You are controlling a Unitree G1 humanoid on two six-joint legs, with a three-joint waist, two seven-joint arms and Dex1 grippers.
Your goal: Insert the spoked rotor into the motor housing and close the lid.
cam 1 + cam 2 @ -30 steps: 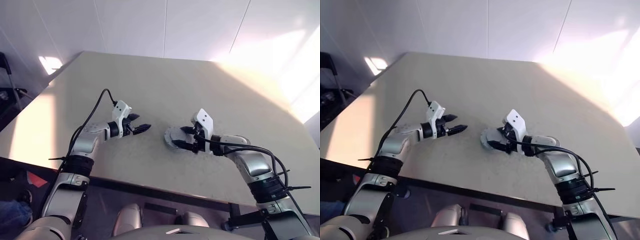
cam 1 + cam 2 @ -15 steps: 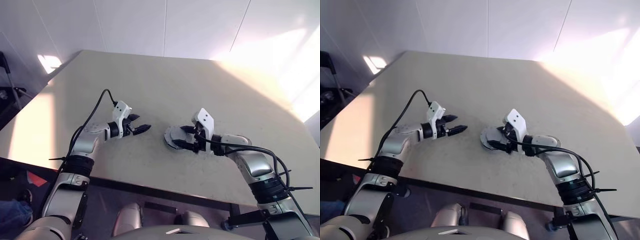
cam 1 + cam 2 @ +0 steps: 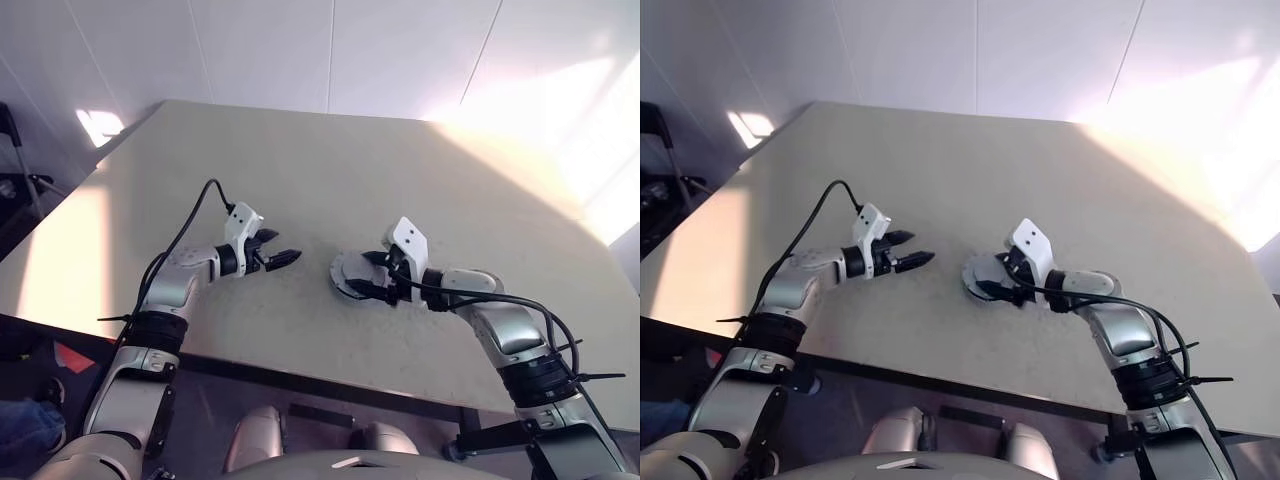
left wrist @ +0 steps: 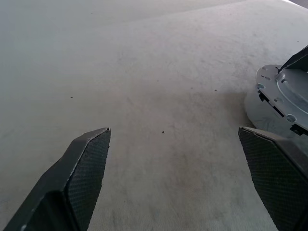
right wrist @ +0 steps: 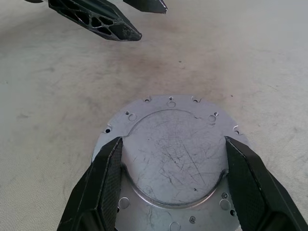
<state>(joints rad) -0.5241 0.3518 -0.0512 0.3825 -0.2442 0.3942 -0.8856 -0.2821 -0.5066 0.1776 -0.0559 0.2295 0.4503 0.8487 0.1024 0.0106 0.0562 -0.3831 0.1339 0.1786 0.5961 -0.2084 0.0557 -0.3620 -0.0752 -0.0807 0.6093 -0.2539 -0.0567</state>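
You've got one grey metal disc (image 5: pixel 173 159) on the table (image 3: pixel 300 160), near the middle front to back, a bit right of centre. It's round, flat, silvery, w/ fine scratches across a raised centre plate and small screw holes round the outer flange. It reads as the lid, though no ribs show from here. Whether housing or rotor sit under it, you can't tell.

R gripper (image 3: pixel 368 275) straddles the disc: its two black fingers (image 5: pixel 103 185) spread wide, one at each side of the raised plate, resting at or just over the flange. Contact can't be confirmed, and the disc is the top of a thick round body standing on the table, not lifted. Finger pads are finely textured, matte black.

L gripper (image 3: pixel 280 251) hangs just over the table left of the disc, apart from it, jaws spread wide w/ nothing between. Its fingers show an open lattice pattern in the R wrist view.

Table: beige, matte, slightly speckled, w/ angled corners. Behind it, white panelled wall w/ thin seams. Bright sun patch falls across the far right of the table and wall. No readable writing or labels anywhere.
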